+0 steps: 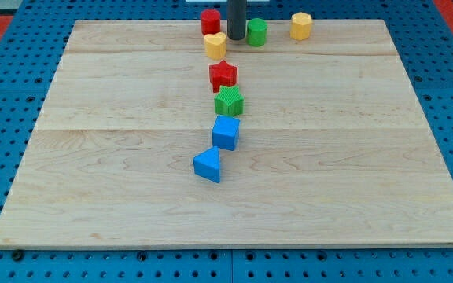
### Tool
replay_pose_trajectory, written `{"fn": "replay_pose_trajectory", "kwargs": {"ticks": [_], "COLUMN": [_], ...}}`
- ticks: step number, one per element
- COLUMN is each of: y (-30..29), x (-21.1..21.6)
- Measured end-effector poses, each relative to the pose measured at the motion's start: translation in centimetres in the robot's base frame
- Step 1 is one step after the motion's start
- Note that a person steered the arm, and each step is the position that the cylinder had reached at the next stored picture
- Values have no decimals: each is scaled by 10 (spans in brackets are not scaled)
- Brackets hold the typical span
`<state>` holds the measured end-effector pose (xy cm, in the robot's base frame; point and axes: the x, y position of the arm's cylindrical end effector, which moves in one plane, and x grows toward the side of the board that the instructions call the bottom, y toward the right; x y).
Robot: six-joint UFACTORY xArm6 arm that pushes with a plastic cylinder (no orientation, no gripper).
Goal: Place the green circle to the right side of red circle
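Observation:
The green circle (pixel 256 32) stands near the board's top edge, right of centre. The red circle (pixel 210 21) stands further left, also at the top edge. My rod comes down from the view's top between them, and my tip (pixel 235 37) rests on the board just left of the green circle, close to touching it. A yellow heart-like block (pixel 215 45) lies just left of and below my tip, under the red circle.
A yellow hexagon-like block (pixel 301 26) stands right of the green circle. Below, a column runs down the board's middle: red star (pixel 222 75), green block (pixel 229 101), blue cube (pixel 226 132), blue triangle (pixel 208 164). The wooden board (pixel 368 157) lies on a blue pegboard.

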<state>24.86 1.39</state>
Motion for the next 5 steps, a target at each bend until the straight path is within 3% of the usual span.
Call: {"fn": "replay_pose_trajectory", "kwargs": {"ticks": [1, 4, 5], "y": [17, 38, 38], "x": [19, -16, 23]}}
